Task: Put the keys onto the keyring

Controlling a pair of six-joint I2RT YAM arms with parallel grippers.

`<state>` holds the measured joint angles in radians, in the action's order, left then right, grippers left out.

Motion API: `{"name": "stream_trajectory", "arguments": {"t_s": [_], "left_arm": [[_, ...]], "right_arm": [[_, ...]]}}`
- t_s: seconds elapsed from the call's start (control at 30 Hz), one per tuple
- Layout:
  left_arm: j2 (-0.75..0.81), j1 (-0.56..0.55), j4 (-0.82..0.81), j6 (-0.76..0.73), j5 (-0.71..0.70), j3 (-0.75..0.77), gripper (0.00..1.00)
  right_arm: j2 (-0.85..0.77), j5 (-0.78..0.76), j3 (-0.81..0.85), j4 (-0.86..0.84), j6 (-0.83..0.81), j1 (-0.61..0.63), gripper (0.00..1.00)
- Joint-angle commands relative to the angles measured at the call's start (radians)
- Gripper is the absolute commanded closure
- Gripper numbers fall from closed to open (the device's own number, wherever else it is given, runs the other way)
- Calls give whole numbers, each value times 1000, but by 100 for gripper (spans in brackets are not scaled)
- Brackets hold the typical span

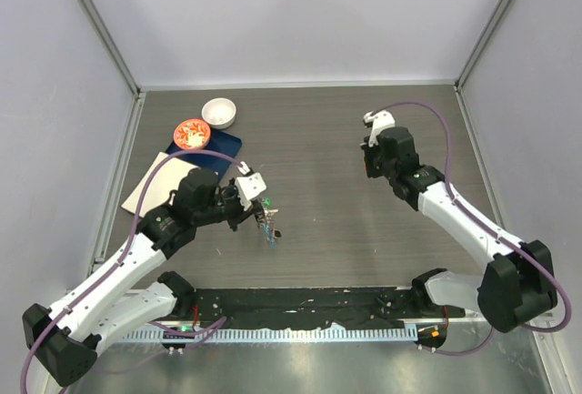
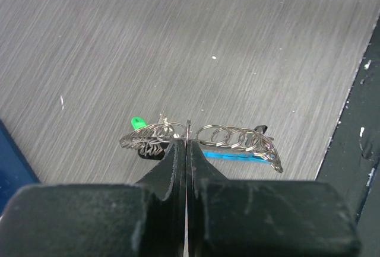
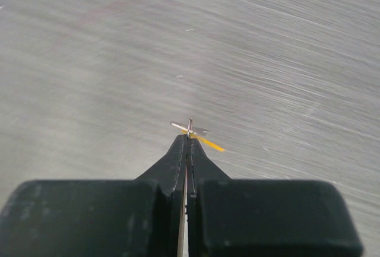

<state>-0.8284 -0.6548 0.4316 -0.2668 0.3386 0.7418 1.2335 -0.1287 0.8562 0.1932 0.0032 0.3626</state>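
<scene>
Between the closed tips of the left gripper (image 2: 187,142) sits the keyring (image 2: 231,137), pinched near its middle. Its grey wire loops fan out to both sides of the jaws, with the blue plastic piece (image 2: 228,156) just beneath the loops on the right. Whether it touches the table (image 2: 178,43) cannot be told. It is probably light, limp and chain-like, so it would sag and swing around any single pinch. The smooth wire looks slippery, and a hold beside the free end would steady it best.

The right gripper (image 3: 189,139) is well apart from the left, its jaws likewise pressed together on one key (image 3: 179,127). The key crosses the tips, its metal sticking out on the left and its yellow tag (image 3: 212,145) trailing out to the right. It looks thin, stiff and light, and likely to pivot in the pinch. A grip on the head would leave the hole free.

A green tag (image 2: 138,123) shows at the far left end of the loops.
</scene>
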Motion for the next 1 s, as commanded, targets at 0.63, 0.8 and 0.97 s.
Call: {"name": "stream_trajectory", "arguments": {"t_s": [0.63,0.8,0.97], "left_arm": [[-239,-62,22,-365,257,203,100],[-247,-68,-19,-379,287,179,100],[-195,-78,-120,-377,333,94,100]], "right_arm": [[-321,419,-94,63,-312,418,99],[-304,420,-85,75,-321,458,99],[-304,426,-85,57,-327,483,99]]}}
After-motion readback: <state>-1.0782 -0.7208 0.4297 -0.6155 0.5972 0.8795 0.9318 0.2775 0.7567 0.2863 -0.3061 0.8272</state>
